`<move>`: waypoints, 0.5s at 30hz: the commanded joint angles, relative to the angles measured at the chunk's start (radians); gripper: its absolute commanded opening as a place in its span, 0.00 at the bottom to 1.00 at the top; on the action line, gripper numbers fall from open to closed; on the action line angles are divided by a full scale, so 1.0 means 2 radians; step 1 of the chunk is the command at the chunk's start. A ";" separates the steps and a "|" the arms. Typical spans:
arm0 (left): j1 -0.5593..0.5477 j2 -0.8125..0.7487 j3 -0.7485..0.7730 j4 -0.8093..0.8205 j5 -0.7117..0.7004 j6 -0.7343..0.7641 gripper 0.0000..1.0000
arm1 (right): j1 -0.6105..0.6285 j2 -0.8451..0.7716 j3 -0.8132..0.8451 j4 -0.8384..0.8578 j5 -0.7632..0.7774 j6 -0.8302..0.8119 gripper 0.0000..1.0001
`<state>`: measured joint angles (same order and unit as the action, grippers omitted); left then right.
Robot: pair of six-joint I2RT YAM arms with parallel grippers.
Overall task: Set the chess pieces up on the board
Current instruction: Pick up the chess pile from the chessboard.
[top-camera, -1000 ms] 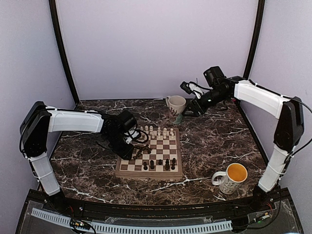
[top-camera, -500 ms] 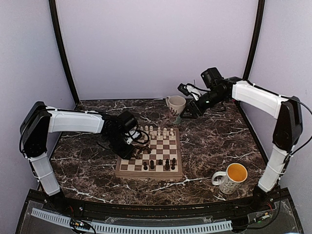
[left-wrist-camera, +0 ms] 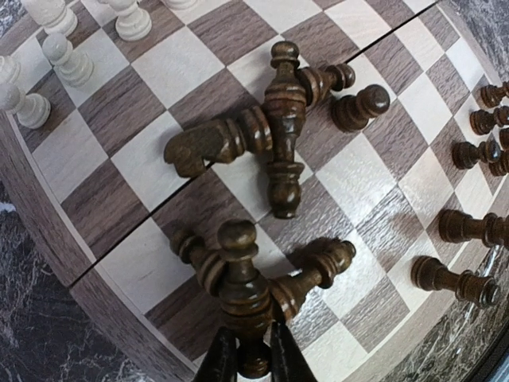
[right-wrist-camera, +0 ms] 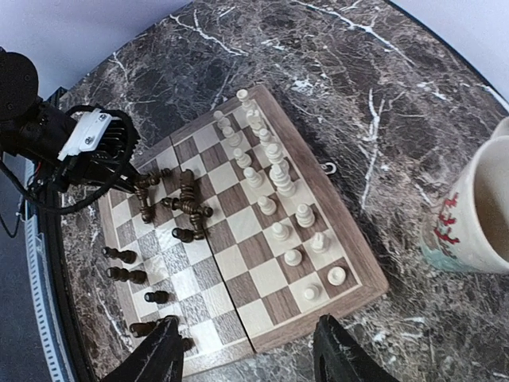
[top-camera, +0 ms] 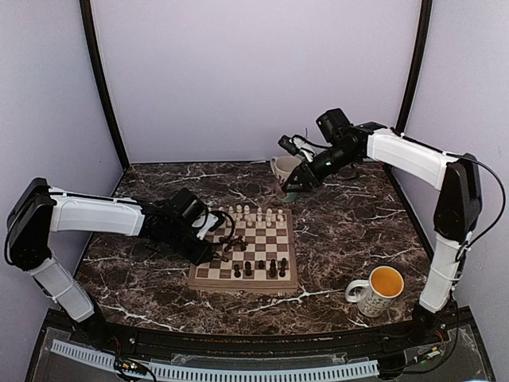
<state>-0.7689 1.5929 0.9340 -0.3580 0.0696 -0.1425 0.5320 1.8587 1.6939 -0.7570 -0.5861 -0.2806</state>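
The board (top-camera: 242, 285) lies mid-table, with cream-white chess pieces (top-camera: 258, 213) standing along its far rows and dark ones (top-camera: 262, 269) along the near rows. Several dark pieces (left-wrist-camera: 278, 135) lie toppled in a heap on the left squares. My left gripper (top-camera: 213, 248) is low over that heap, shut on the base of a dark piece (left-wrist-camera: 242, 286) that rests across two other fallen ones. My right gripper (top-camera: 293, 185) hangs open and empty above the table behind the board; its fingers (right-wrist-camera: 159, 358) frame the board (right-wrist-camera: 270, 274) from high up.
A white patterned mug (top-camera: 282, 167) stands at the back, just beside the right gripper, and shows at the right edge of the right wrist view (right-wrist-camera: 477, 215). A mug of orange drink (top-camera: 378, 290) stands at the front right. Purple walls enclose the marble table.
The left jaws have closed on the dark piece, and the left arm's elbow has swung outward and down. The right arm has moved slightly left, still beside the back mug.
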 commanded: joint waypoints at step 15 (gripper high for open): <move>-0.002 -0.058 -0.106 0.246 0.032 -0.016 0.04 | 0.075 0.170 0.110 -0.025 -0.124 0.087 0.52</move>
<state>-0.7689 1.5219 0.7620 0.0353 0.1143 -0.1719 0.6647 2.1483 1.8542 -0.7967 -0.7666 -0.1535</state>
